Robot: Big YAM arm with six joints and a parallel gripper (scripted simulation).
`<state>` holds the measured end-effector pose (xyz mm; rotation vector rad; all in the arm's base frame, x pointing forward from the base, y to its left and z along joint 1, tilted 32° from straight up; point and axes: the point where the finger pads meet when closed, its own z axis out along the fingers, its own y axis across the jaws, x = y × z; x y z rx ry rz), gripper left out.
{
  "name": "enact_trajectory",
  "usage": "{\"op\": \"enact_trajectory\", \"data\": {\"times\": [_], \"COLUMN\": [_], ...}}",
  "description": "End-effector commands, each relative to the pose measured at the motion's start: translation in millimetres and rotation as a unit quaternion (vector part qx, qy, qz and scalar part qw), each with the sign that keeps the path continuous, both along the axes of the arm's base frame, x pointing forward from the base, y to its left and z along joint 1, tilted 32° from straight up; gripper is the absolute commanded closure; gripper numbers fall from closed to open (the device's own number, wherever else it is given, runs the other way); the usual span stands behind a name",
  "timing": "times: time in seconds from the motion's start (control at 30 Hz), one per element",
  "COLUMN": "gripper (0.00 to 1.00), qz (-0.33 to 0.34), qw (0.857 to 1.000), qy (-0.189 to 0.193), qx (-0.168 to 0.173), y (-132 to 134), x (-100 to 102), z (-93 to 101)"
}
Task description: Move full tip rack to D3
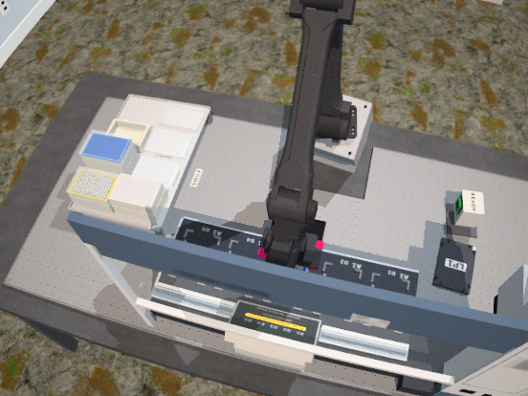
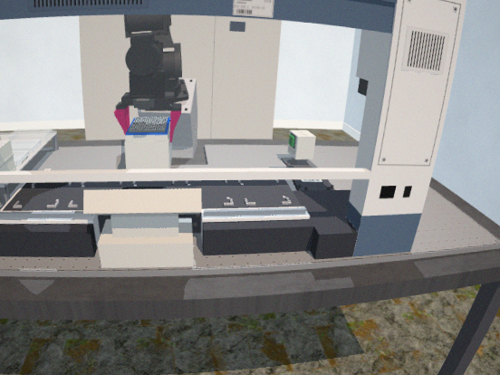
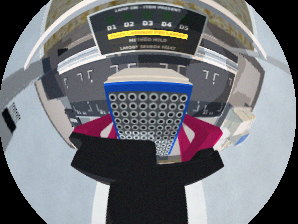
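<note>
Blue-plate tip rack [image 2: 148, 144], uncovered, full, upright, over deck.

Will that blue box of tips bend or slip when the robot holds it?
Probably not bend: the tip rack looks like a stiff, straight-sided block. It seems steady between the pink fingers, which pinch only near its top, so a bump might tilt it.

Mottled brown-green floor [image 1: 143, 43], white wall panel [image 2: 245, 77], tall pale cabinet [image 2: 417, 104] with vent grille
</note>
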<state>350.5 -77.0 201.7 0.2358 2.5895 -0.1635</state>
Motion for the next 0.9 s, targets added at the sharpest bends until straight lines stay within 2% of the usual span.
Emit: {"op": "enact_trajectory", "data": {"times": [0.0,0.2,0.23,0.3,0.7,0.77,0.8,0.87], "gripper": [1.0,1.0,1.0,1.0,1.0,1.0,1.0,1.0], "qz": [0.001,0.001,0.001,0.001,0.001,0.001,0.001,0.001], "qw": [1.0,1.0,1.0,1.0,1.0,1.0,1.0,1.0], "qy": [-0.013,-0.009,-0.024,-0.009,-0.008,-0.008,-0.024,-0.008], "qx": [-0.006,-0.005,-0.008,-0.005,-0.005,-0.005,-0.009,-0.005], "y": [-5.8,-7.3,-7.0,-7.9,-11.4,-11.4,-11.4,-12.2], "x": [4.0,8.9,6.8,10.5,20.5,20.5,19.8,22.9], "z": [3.5,-4.4,4.5,-9.3,-27.3,-27.3,-16.6,-31.7]}}
